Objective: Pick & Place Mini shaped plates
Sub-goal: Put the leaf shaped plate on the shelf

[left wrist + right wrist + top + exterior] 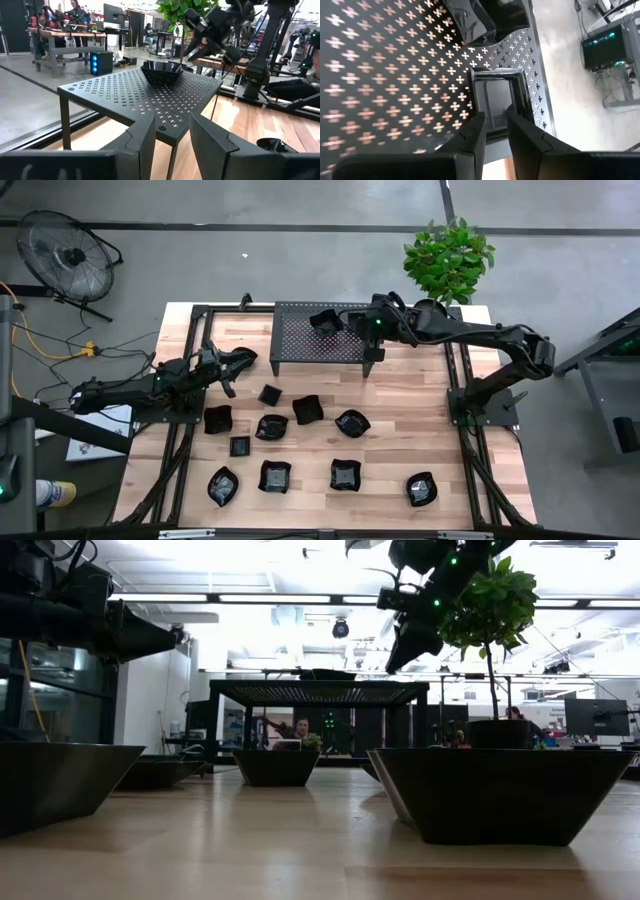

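Right gripper [352, 323] hangs over the perforated rack [300, 350], at about 1 o'clock on the tabletop [400, 430]. One larger wavy-edged bowl sits on the rack top just beside it, toward 9 o'clock from the jaws; in the left wrist view that bowl [161, 73] rests flat on the rack [125, 95] with the right arm's jaws above and just behind it, apart from it. Those jaws look slightly spread, pinching a mini plate. That small square dish [492, 102] shows between them in the right wrist view.

Left gripper [240, 360] waits at 9 o'clock, jaws spread, empty, pointing at the rack.

Remaining mini plates [275, 426] lie scattered on the tabletop from 8 to 10 o'clock, nearer the left arm. The right arm is nearer the rack bowl, so any adjustment there probably falls to it.
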